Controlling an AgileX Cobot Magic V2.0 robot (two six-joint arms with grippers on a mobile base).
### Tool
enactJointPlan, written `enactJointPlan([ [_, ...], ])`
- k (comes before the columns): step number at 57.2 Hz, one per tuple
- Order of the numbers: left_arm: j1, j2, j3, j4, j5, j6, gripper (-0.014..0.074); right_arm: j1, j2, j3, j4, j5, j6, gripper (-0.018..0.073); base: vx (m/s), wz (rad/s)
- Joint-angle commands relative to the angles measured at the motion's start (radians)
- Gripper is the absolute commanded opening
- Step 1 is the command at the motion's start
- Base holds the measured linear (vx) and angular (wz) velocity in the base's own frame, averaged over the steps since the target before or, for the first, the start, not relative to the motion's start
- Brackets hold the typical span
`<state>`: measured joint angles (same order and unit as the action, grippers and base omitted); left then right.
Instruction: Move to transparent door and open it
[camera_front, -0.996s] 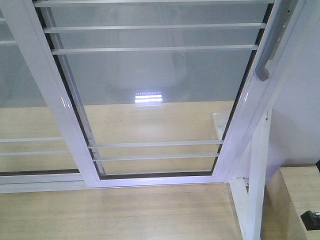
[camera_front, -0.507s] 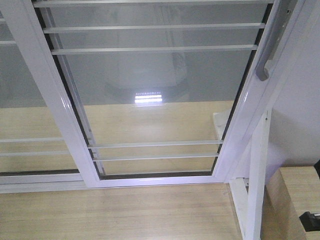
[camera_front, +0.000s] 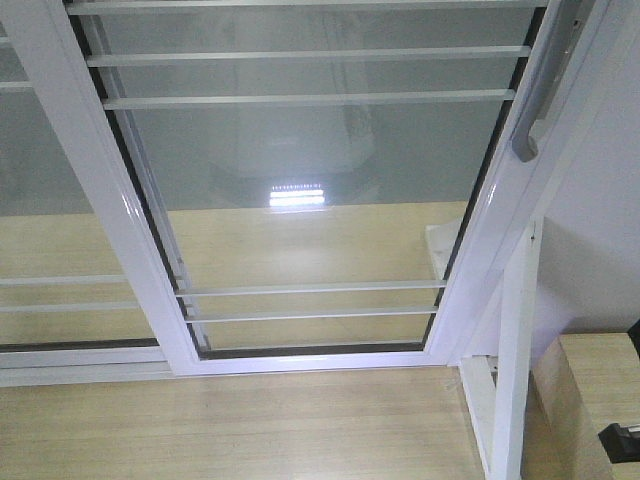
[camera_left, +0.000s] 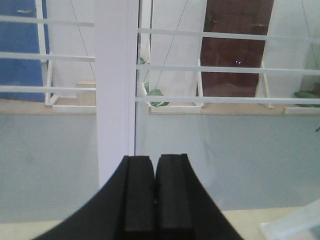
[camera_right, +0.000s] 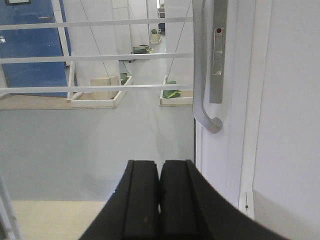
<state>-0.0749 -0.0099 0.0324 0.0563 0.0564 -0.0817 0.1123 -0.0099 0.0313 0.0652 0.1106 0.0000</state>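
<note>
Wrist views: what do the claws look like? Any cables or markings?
Left claw and right claw look alike. Each is matte black, a pair of flat rectangular slabs with squared tips, widening below into a curved black body. No cables, labels or markings show. The arms behind them are out of view.

Pale wood floor (camera_front: 250, 430), white wall (camera_front: 600, 230), blue door (camera_left: 20, 40), dark red door (camera_left: 235, 50) beyond.

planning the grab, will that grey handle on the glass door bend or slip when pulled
The handle looks like smooth metal: probably stiff, likely slippery. Its hooked lower end may stop a grip sliding off. The transparent door, a framed glass panel, is probably heavy to start moving.
</note>
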Motion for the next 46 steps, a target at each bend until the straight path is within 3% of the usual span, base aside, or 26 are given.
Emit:
enactJointPlan([
  [1, -0.005, 0.017, 0.008, 0.051, -0.089, 0.016, -0.0003, -0.005, 0.015, 0.003, -0.001, -0.078, 0.0, 0.0116, 0.0, 0.0],
  [25, -0.005, 0.063, -0.02, 0.042, -0.267, 0.013, -0.0003, -0.005, 0.021, -0.064, -0.028, -0.174, -0.05, 0.0116, 0.0, 0.0],
  [34, -0.005, 0.256, -0.177, 0.044, -0.264, 0.026, -0.0003, -0.005, 0.147, -0.199, -0.034, -0.149, -0.095, 0.0116, 0.0, 0.0],
  [46, -0.005, 0.641, -0.471, 0.043, -0.286, 0.074, -0.0003, -0.005, 0.518, -0.437, -0.035, -0.17, -0.187, 0.0116, 0.0, 0.0],
])
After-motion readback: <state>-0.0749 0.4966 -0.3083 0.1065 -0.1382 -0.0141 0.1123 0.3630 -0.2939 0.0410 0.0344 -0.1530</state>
